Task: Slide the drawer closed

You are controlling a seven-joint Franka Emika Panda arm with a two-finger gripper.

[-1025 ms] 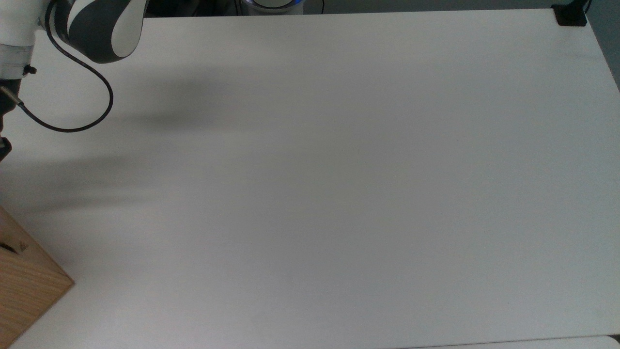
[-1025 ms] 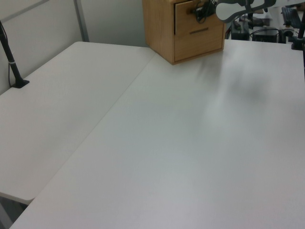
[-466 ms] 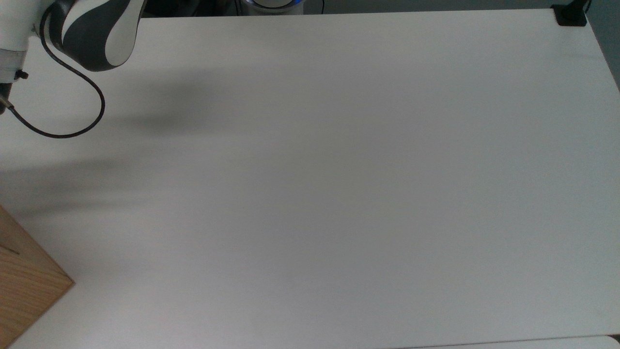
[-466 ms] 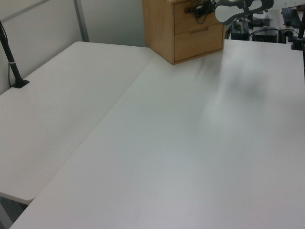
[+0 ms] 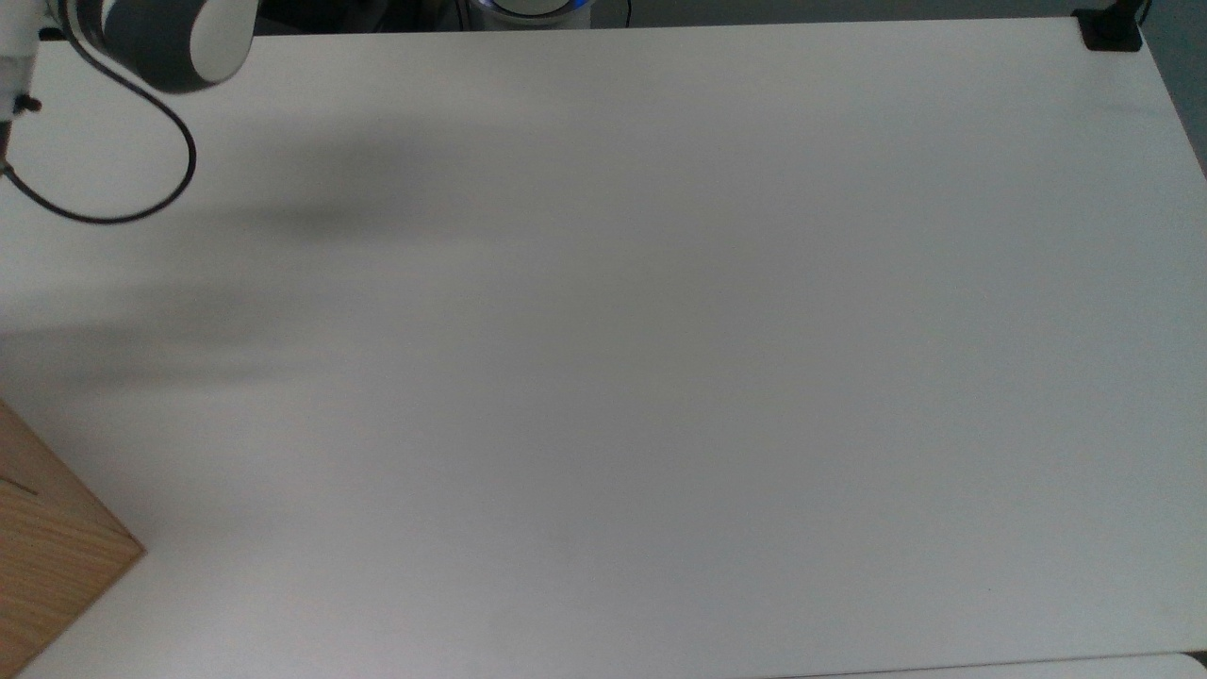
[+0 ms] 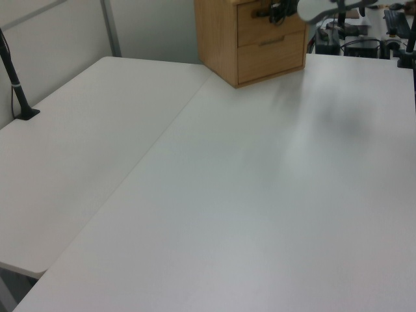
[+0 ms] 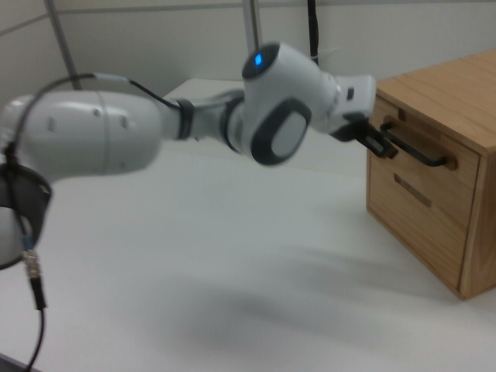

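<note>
Spreading across all three views, the white table (image 5: 660, 377) is the largest thing, with a seam in the left view where a second white table (image 6: 78, 162) joins it on the left view's left. The robot arm (image 7: 155, 132) comes next: in the right view its bulky white and grey links reach from the right view's left toward the cabinet, a blue light glowing on one joint, and in the top view its grey and white elbow sits at the upper left corner with a black cable (image 5: 141, 203) looping below it. The wooden cabinet (image 7: 457, 101) stands on the table at the right view's right edge, at the far end in the left view and at the top view's lower left corner. The drawer (image 7: 422, 159) is the upper one in the cabinet's front, and it sits flush with the front, with the lower drawer (image 7: 418, 225) beneath it. The black bar handle (image 7: 418, 151) runs across the upper drawer's front. The gripper (image 7: 377, 139) is at the end of that handle nearest the arm; whether its fingers are spread or closed cannot be told. A black clamp post (image 6: 14, 78) stands at the left view's left edge.
</note>
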